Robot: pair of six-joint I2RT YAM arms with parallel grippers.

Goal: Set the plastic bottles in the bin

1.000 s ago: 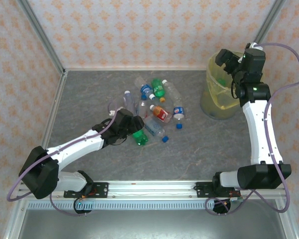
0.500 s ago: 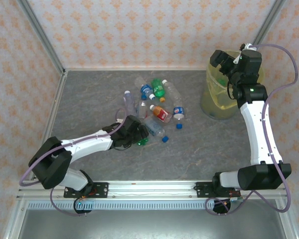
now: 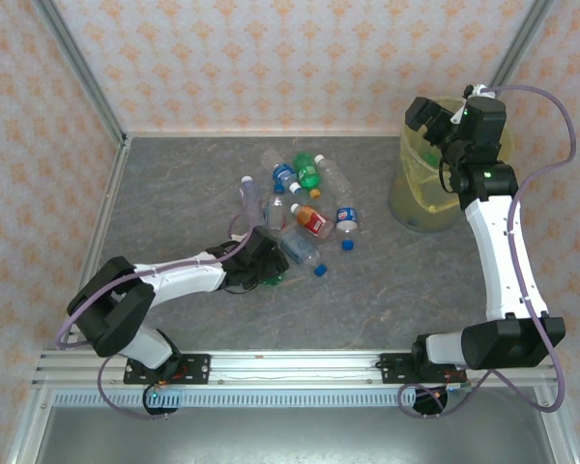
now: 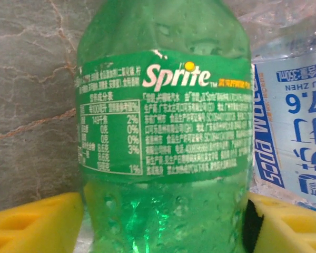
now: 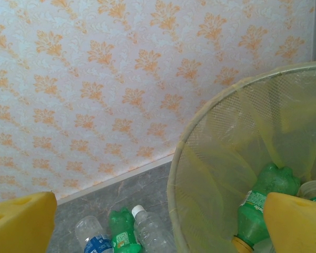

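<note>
A green Sprite bottle (image 4: 163, 121) lies on the grey table at the near edge of the pile of plastic bottles (image 3: 304, 208). My left gripper (image 3: 268, 268) is closing on its lower body. A yellow finger (image 4: 37, 221) is on either side of it. A clear bottle with a blue label (image 4: 292, 126) lies right beside it. My right gripper (image 3: 433, 121) hangs open over the rim of the bin (image 3: 416, 208), nothing between its fingers (image 5: 21, 224). In the yellow-lined bin (image 5: 200, 121) lies a green bottle with an orange cap (image 5: 263, 200).
Two blue caps (image 3: 321, 270) (image 3: 347, 246) sit on clear bottles in the pile. Past the bin rim a green bottle (image 5: 121, 232) and a clear bottle (image 5: 150, 232) rest on the table. Patterned walls enclose the table; bare grey surface lies between pile and bin.
My left arm has stretched lower and further right, bringing its gripper down around the green Sprite bottle, and its jaws have narrowed onto it. The right gripper shifted slightly left over the bin.
</note>
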